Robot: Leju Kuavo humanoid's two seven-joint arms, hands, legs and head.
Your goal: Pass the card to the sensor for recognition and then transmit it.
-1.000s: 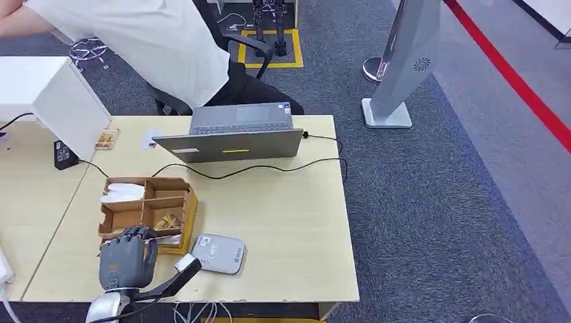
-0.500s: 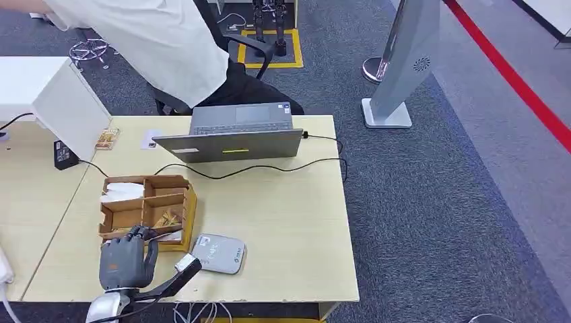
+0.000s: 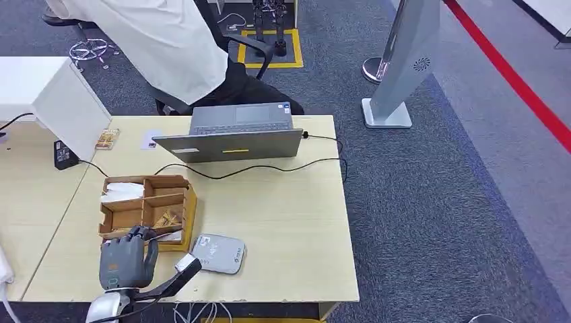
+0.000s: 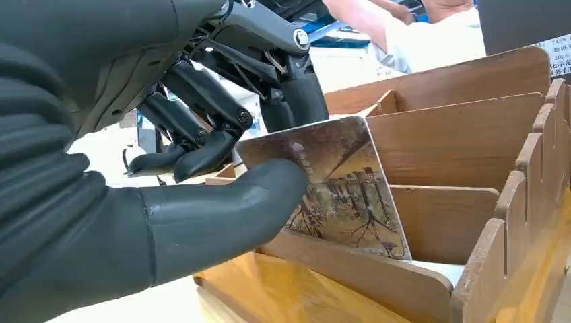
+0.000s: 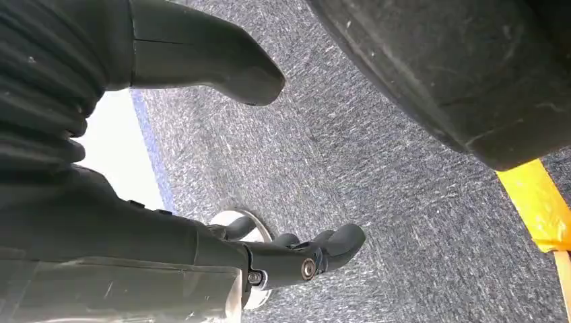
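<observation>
I see left robot hand point(image 4: 222, 168) pinch card point(image 4: 337, 195) between thumb and fingers, above near compartment of wooden box point(image 3: 149, 205); sensor point(image 3: 218, 254) lies just beside box, so short carry. Right robot hand point(image 5: 202, 202) hangs open above carpet.

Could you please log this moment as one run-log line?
left hand: pinches card in box | right hand: open | reader: unused

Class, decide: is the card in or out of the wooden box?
Partly in: the left hand pinches the card, whose lower edge sits behind the wooden box divider.
</observation>
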